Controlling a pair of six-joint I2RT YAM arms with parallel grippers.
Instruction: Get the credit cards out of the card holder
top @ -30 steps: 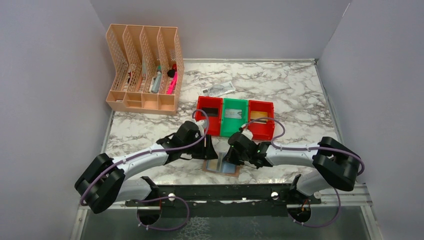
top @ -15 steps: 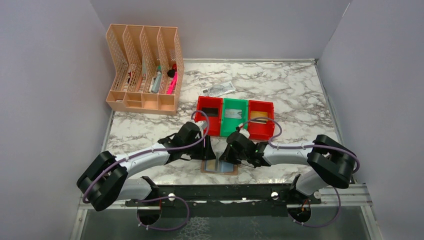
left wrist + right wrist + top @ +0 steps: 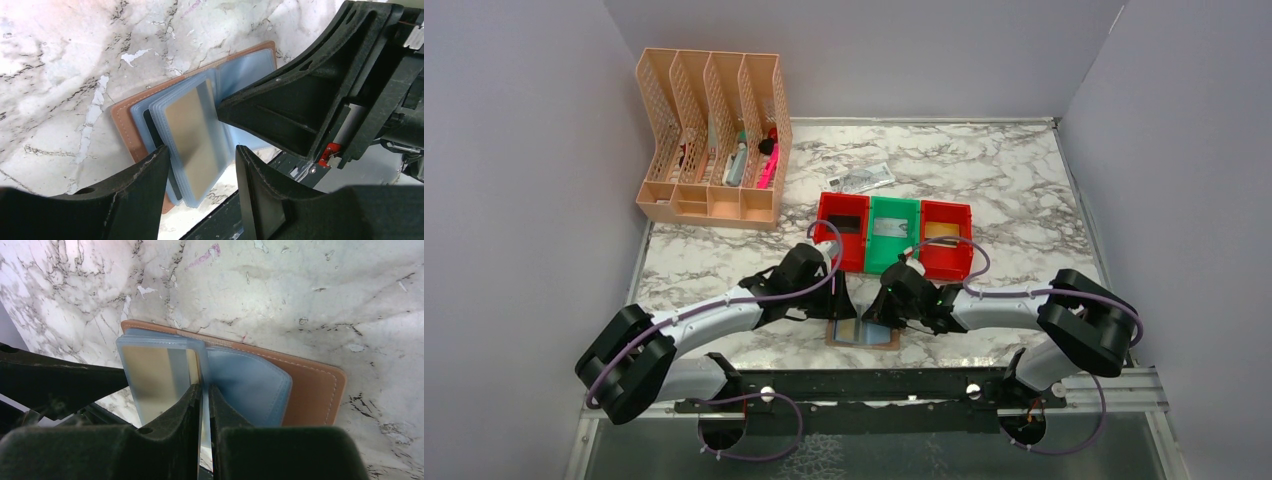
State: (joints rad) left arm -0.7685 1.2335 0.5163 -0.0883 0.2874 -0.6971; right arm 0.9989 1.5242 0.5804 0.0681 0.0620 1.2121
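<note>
Down on the white marble-patterned table [image 3: 1024, 180], the overhead view loses a good deal. The peach mesh desk organiser [image 3: 709, 140] at the far left holds pens and markers too small to tell apart, and both gripper heads cover most of the tan-brown bifold card holder [image 3: 125, 120], which lies open near the table's front edge, between the two arms. Behind it sit three bins in a row, touching. The left red plastic bin [image 3: 842, 250] has a dark card [image 3: 846, 224] in it, the green plastic bin [image 3: 893, 255] a grey-silver card [image 3: 891, 228], and the right red plastic bin [image 3: 946, 262] a gold-toned card [image 3: 941, 230]. A crumpled grey-white paper note [image 3: 861, 179] lies beyond them. In the wrist views the holder's leaves fan up. One carries a gold-silver card [image 3: 192, 135], and a dark card edge [image 3: 150, 122] peeks out beneath; the rest is hidden. The left gripper [image 3: 201, 150] stands about half open, its fingers straddling the near edge of the fanned leaves; whether they touch cannot be told. The right gripper [image 3: 203, 387] is nearly closed at the fold, nipping one thin pale blue-grey plastic sleeve [image 3: 202, 415].
</note>
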